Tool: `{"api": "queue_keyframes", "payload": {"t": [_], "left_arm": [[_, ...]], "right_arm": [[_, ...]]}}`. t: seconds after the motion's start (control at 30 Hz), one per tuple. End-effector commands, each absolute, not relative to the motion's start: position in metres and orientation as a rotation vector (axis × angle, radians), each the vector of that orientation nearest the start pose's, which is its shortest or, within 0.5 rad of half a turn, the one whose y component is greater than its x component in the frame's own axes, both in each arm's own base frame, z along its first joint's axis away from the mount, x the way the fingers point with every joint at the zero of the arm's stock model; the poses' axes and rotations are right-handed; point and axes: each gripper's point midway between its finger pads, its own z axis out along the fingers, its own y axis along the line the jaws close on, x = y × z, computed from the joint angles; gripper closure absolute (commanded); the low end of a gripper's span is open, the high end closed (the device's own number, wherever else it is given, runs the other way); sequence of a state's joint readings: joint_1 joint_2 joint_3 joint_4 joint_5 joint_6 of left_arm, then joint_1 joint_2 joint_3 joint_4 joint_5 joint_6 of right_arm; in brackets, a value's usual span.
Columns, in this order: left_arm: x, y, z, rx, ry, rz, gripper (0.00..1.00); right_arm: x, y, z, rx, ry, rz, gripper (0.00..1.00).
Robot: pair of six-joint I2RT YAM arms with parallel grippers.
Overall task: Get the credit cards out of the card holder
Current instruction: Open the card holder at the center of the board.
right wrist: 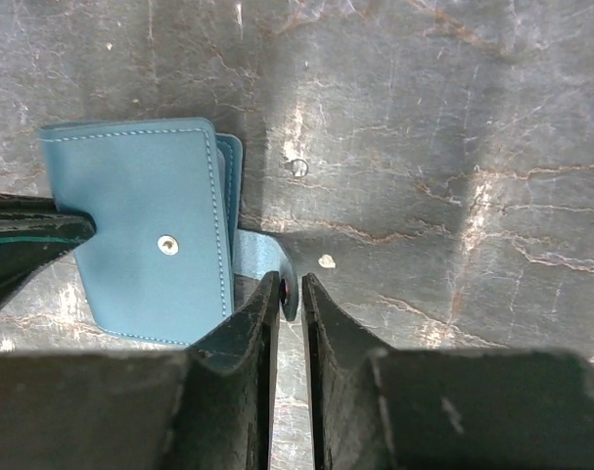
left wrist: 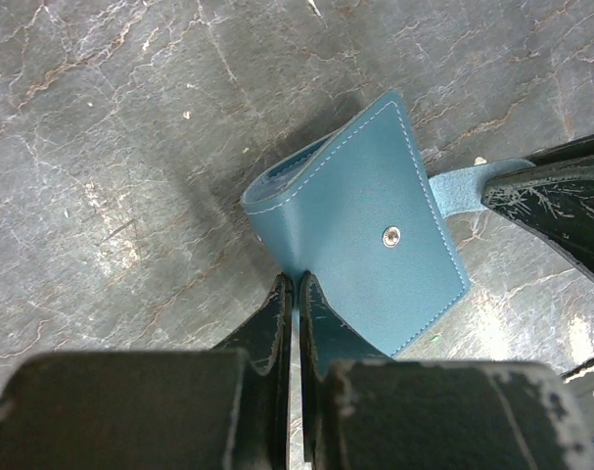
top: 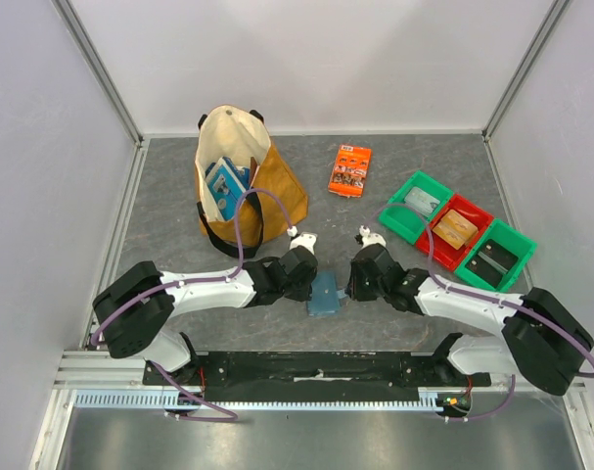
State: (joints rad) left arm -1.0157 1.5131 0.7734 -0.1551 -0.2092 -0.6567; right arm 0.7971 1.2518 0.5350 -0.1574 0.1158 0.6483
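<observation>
Blue holder (left wrist: 365,225) between end effectors (left wrist: 297,284) (right wrist: 291,284)

One card holder (top: 325,293), one tote bag (top: 277,191), one orange packet (top: 350,169), three bins (top: 395,228), two pincers (left wrist: 297,294) (right wrist: 290,294).

Overall light: bright and even from overhead in the top view.
Glare: pale sheen on the table (right wrist: 473,196), toward 3 o'clock in the right wrist view.
Shadows: soft dark patch at the card holder's (left wrist: 365,215) 9 o'clock side in the left wrist view.
Focus: left gripper (left wrist: 295,289) and right gripper (right wrist: 290,284) blur at 6 o'clock; the table veins are sharp.
</observation>
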Motion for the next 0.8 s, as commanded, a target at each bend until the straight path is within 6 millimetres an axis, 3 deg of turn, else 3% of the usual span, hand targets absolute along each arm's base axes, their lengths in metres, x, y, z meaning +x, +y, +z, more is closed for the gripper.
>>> {"api": "queue_keyframes", "payload": {"t": [0.0, 0.13, 0.37, 0.5, 0.77], "left_arm": [[0.215, -0.294, 0.045, 0.397, 2.422, -0.400, 0.94], [0.219, -0.293, 0.056, 0.389, 2.397, -0.390, 0.83], [0.206, -0.305, 0.078, 0.461, 2.339, -0.348, 0.28], [0.198, -0.314, 0.084, 0.473, 2.340, -0.290, 0.18], [0.187, -0.335, 0.072, 0.582, 2.351, -0.192, 0.15]], "right_arm": [[0.203, 0.228, 0.039, -0.106, 2.460, 0.650, 0.81], [0.204, 0.231, 0.044, -0.091, 2.409, 0.718, 1.00], [0.199, 0.238, 0.054, -0.034, 2.323, 0.948, 1.00], [0.198, 0.239, 0.054, 0.006, 2.295, 1.017, 1.00], [0.198, 0.222, 0.037, 0.145, 2.321, 0.962, 1.00]]}}
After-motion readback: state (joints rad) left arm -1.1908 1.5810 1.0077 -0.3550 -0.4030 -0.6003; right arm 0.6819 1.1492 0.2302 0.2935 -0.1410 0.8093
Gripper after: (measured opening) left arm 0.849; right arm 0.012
